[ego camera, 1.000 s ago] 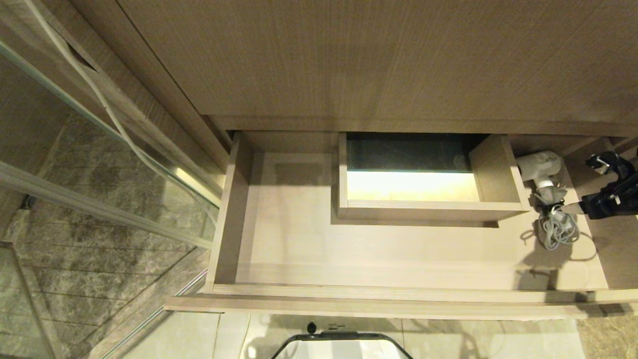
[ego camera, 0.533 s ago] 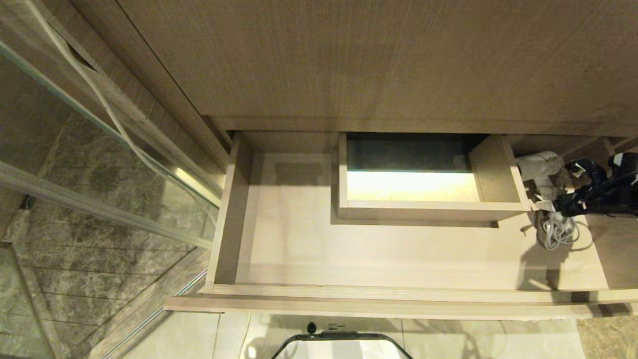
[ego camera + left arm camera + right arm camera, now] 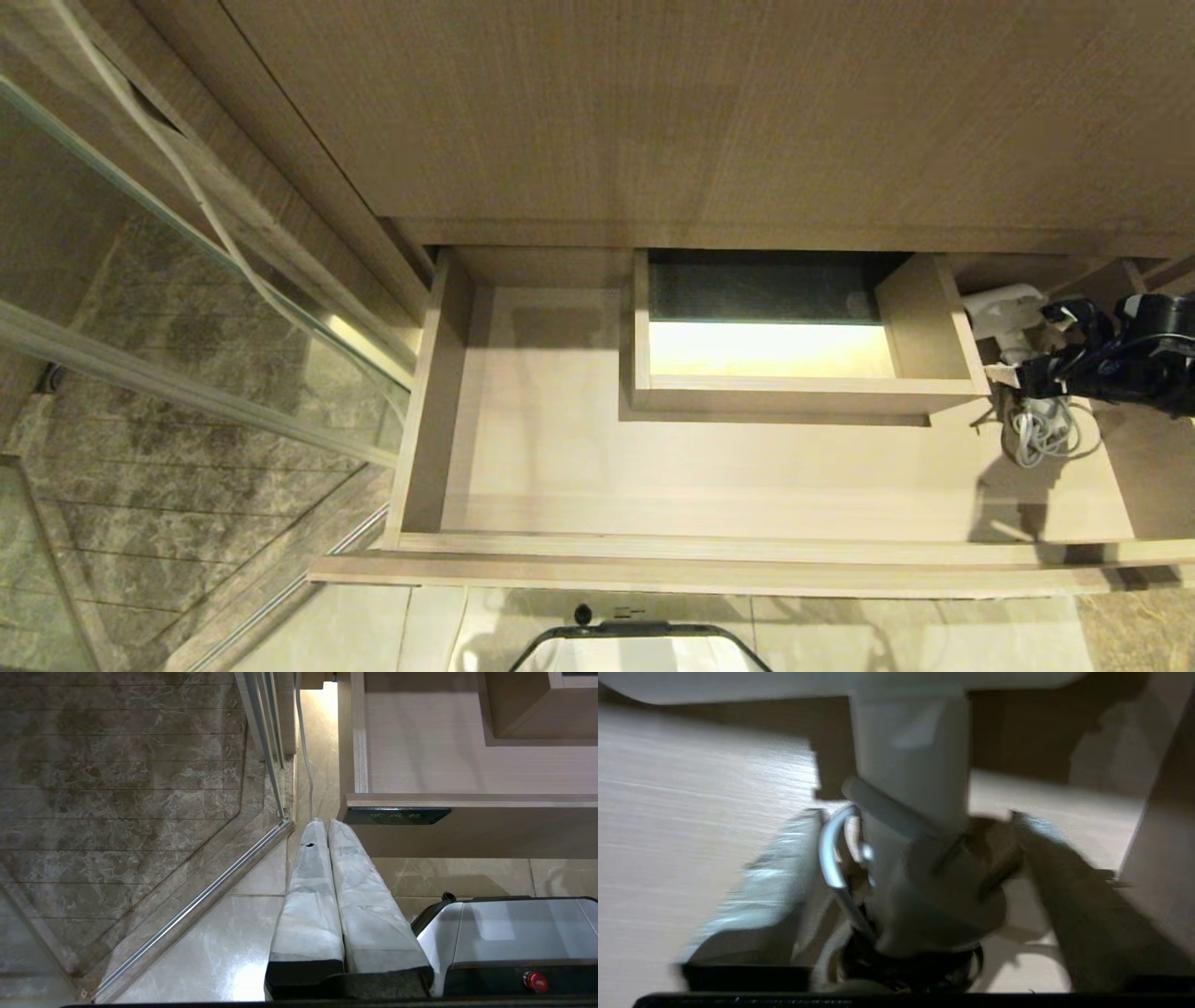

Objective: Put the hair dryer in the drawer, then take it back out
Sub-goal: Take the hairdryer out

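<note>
The wide wood-grain drawer (image 3: pixel 560 467) stands pulled out. At its right end lies the white hair dryer (image 3: pixel 1004 308), with its bundled cord (image 3: pixel 1038 431) beside the handle. My right gripper (image 3: pixel 1022 371) reaches in from the right at the handle. In the right wrist view the right gripper (image 3: pixel 917 816) is open, and the hair dryer's handle (image 3: pixel 910 765) stands between the spread fingers (image 3: pixel 775 877) with a gap on each side. My left gripper (image 3: pixel 324 823) is shut and empty, parked over the floor near the left end of the drawer front (image 3: pixel 490 830).
A boxed cut-out (image 3: pixel 794 387) rises inside the drawer just left of the hair dryer. A taller wood panel (image 3: pixel 653 112) overhangs the drawer's back. A glass shower door (image 3: pixel 187 327) stands at the left. My base (image 3: pixel 639 649) is just below the drawer front.
My right gripper has moved left and deeper into the drawer, from beside the cord to around the hair dryer's handle. The cord bundle has shifted slightly.
</note>
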Controlling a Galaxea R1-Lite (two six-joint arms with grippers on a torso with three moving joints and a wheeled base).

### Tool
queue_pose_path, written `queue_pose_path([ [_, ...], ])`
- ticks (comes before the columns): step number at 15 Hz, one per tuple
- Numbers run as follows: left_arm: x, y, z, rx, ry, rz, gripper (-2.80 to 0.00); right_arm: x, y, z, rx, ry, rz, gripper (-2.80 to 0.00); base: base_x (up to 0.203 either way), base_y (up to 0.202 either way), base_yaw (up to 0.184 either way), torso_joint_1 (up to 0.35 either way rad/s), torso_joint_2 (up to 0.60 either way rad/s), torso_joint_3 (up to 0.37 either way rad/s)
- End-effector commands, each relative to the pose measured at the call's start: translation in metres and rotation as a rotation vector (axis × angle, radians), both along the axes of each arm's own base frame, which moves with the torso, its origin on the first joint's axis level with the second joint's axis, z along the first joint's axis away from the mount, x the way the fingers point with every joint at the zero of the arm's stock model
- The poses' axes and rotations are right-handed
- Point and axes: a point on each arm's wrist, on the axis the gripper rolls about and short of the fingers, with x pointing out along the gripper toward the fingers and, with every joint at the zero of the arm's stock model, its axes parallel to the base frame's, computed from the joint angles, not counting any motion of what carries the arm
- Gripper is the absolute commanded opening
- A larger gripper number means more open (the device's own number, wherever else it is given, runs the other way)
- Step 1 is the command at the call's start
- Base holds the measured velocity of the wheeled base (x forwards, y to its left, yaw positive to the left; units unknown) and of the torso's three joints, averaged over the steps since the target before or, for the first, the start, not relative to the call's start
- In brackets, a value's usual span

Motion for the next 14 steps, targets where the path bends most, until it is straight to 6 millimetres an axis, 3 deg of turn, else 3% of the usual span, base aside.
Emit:
queue_pose_path([
  [1,0.0,0.0,0.0,0.0,0.0,0.0,-2.8,-0.001,0.0,-0.004,-0.002,0.014,-0.002,-2.8,0.0,0.0,0.0,0.0,0.0,0.0],
  [7,0.0,0.0,0.0,0.0,0.001,0.0,-2.8,-0.02,0.01,0.057,-0.046,-0.019,-0.008,-2.8,0.0,0.0,0.0,0.0,0.0,0.0],
  [14,0.0,0.0,0.0,0.0,-0.001,0.001,-2.8,-0.084,0.039,0.135,-0.047,0.038,-0.012,-2.8,0.0,0.0,0.0,0.0,0.0,0.0],
])
